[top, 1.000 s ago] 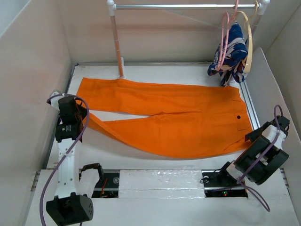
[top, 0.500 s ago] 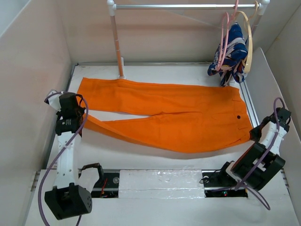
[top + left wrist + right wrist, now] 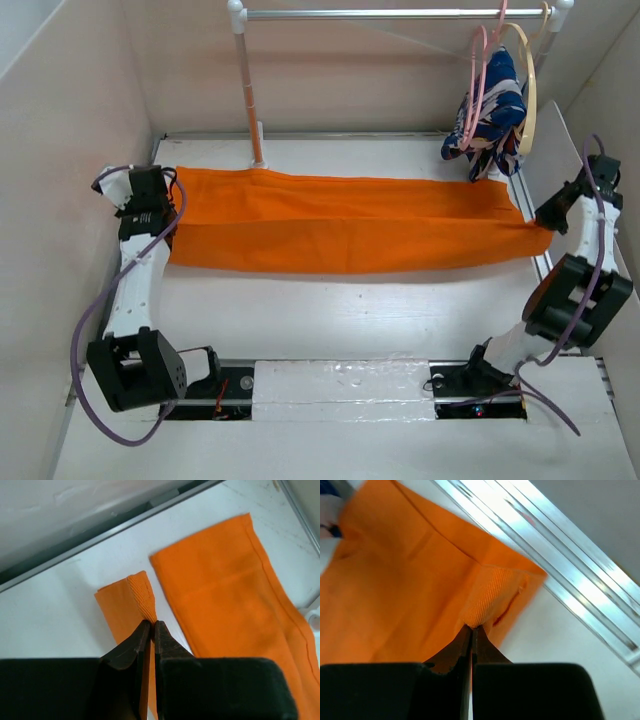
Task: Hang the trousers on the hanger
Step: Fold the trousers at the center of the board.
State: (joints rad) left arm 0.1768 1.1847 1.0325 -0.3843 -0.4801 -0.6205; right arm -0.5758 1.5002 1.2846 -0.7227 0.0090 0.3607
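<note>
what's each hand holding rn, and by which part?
Both hold the trousers: the left hand pinches a leg's hem end, the right hand pinches the waistband corner.

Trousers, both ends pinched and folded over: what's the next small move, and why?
Probably lower both ends onto the table and let go. The left gripper pinches a leg hem, the right gripper the waist corner, and the trousers lie as one folded band between them, so the fold looks done. The hanger hangs on the rail.
</note>
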